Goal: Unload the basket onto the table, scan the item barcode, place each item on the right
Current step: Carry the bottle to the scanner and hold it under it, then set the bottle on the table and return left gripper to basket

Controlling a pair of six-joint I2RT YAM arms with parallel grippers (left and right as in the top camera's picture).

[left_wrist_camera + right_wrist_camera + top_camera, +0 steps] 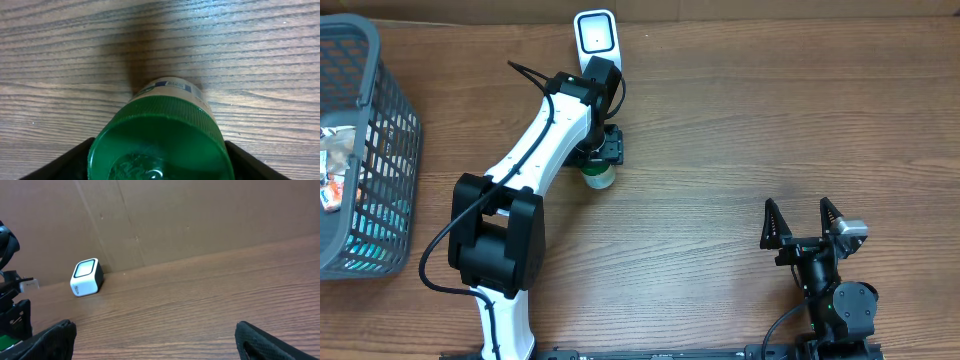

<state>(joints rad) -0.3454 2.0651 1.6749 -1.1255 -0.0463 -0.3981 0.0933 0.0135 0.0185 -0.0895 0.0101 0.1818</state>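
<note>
Left hand point(605, 155) straddles the green-capped bottle point(160, 135), whether gripping I cannot tell; right hand point(797, 210) rests spread wide, empty

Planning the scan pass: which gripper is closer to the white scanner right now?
Left. The left gripper sits just short of the scanner, its fingers flanking the green-capped bottle. The right gripper hangs open far off to the right, back toward the robot's side.
</note>
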